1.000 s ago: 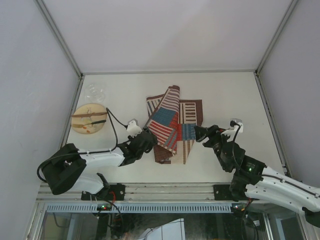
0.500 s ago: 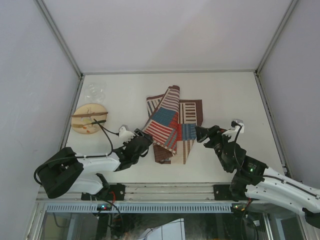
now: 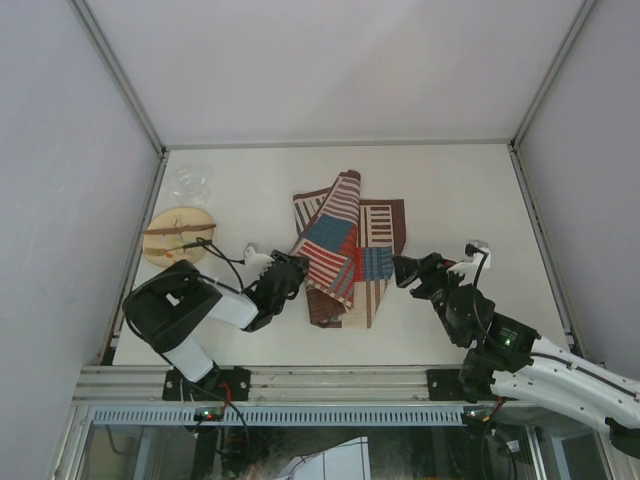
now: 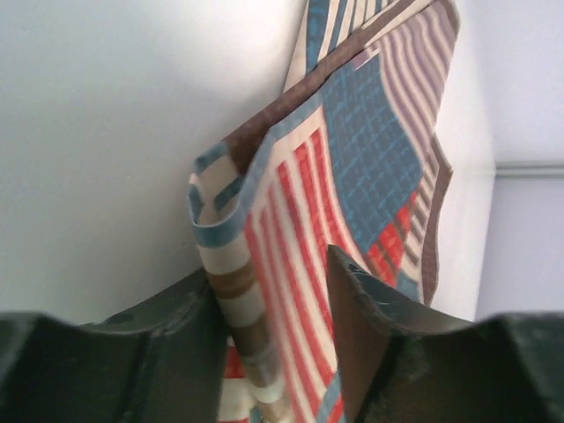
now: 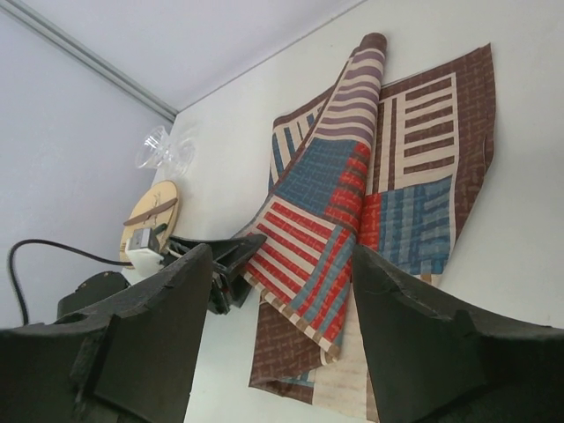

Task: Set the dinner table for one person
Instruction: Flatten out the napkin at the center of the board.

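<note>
**Position.** The placemat (image 3: 345, 250) is lying mid-worktop (image 3: 450, 190), well apart from the rails. It is not lying flat. A red, blue and cream striped flap is standing folded over the brown base layer, running from the near left up to a peak at the far edge.

**Left claw** (image 4: 273, 282). It is closing on the near-left end of that flap. In the wrist view the doubled cloth is between the fingers, which are still apart.

**Right claw** (image 5: 282, 257). It is hovering just right of the placemat with its fingers spread wide and nothing between them. It is not touching the cloth.

**Other items.** A round tan plate (image 3: 165, 252) carrying utensils is sitting at the far left, with a clear glass (image 3: 190, 184) just beyond it. Both are off the placemat.

**Stage, as judged.** The flap is being unfolded, and no tableware is placed yet.

**Hazards, as judged.**
- The grip is still closing on a thin edge of soft cloth, so a quick pull is likely to slip it free and drop the flap back folded.
- Nothing is pinning the base layer, so a leftward pull may drag the whole placemat instead of opening it.
- The left arm is working near the plate and glass. A wide sweep to the left, or its trailing cable, may knock either one.
- A low pull may leave the cloth creased.
</note>
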Controlling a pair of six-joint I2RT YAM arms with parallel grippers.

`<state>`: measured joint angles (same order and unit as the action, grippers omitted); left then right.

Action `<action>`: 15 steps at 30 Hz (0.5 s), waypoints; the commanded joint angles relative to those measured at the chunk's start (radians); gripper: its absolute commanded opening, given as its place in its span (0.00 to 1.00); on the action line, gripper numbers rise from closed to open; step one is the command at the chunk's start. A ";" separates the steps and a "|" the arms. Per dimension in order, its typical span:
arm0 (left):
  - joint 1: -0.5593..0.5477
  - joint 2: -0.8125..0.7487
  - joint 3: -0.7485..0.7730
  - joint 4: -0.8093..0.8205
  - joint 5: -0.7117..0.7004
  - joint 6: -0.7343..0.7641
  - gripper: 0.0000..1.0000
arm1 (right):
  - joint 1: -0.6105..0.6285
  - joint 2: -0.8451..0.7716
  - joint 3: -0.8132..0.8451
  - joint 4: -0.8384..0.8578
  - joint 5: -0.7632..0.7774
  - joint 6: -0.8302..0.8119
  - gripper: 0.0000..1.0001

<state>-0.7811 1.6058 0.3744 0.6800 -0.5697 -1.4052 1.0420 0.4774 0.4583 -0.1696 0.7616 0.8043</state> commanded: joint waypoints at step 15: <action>0.016 -0.142 0.061 -0.178 0.058 0.216 0.00 | -0.023 0.106 -0.057 0.063 -0.024 0.046 0.64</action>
<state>-0.7628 1.5784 0.3824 0.6308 -0.5018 -1.3003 1.0351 0.5385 0.4309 -0.1623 0.7597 0.8169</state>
